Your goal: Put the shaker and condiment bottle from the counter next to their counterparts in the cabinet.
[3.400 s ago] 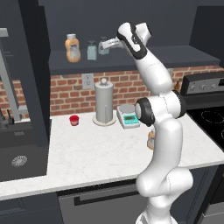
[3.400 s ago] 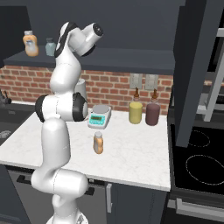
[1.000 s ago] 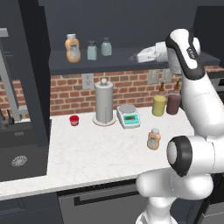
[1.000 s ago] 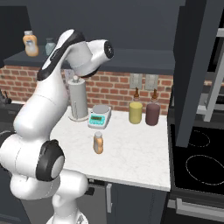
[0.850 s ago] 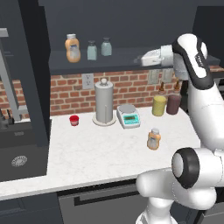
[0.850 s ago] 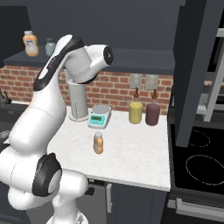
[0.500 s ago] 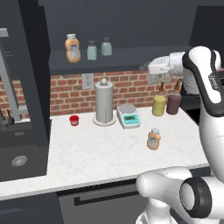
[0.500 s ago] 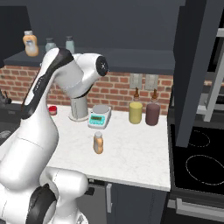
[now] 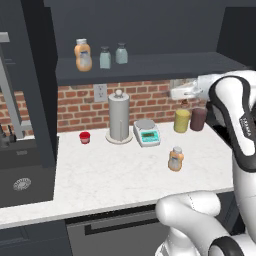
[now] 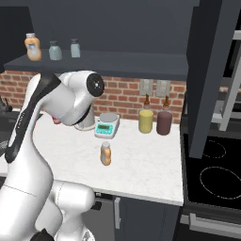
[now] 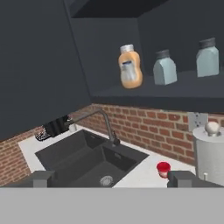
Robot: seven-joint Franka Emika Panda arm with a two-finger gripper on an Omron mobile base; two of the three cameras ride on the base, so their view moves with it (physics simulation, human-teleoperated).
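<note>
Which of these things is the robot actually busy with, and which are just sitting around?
Job:
orange bottle on counter
orange bottle on shelf
two teal shakers
cabinet shelf

Just lying about:
silver canister
kitchen scale
red cup
yellow-green bottle
maroon bottle
sink

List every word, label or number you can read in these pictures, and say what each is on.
"FRANKA"-like pale lettering runs along the black band on the robot's forearm, too small to read surely.
The orange bottles' pale label bands carry no legible text.
The kitchen scale's display is too blurred to read.
</note>
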